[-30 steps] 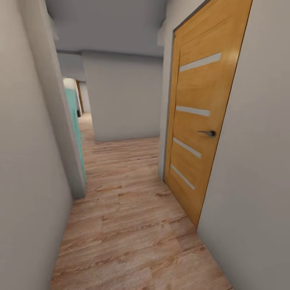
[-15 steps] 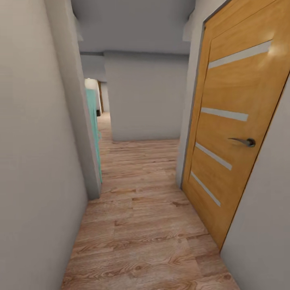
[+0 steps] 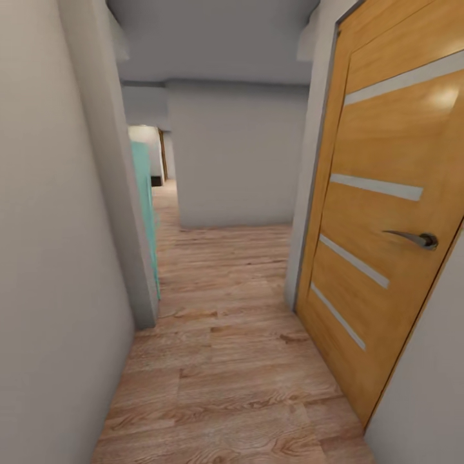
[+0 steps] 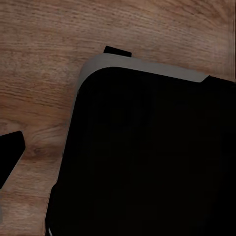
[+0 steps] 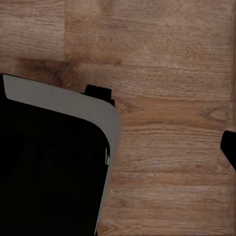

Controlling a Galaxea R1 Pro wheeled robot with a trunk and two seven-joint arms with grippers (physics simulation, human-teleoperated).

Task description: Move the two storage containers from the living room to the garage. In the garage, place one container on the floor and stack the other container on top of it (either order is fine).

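The head view looks down a narrow hallway with a wood-plank floor (image 3: 225,361). A tan door (image 3: 386,225) with pale stripes and a grey handle (image 3: 415,239) stands shut, on the right of the hallway. Opposite the door a teal panel (image 3: 145,212) shows past a wall corner (image 3: 125,193). Beyond the door a grey wall (image 3: 235,154) faces the camera. Both wrist views look down on planks and a dark robot base (image 4: 147,157) (image 5: 49,172). No bins are in sight; whether either gripper is open I cannot tell
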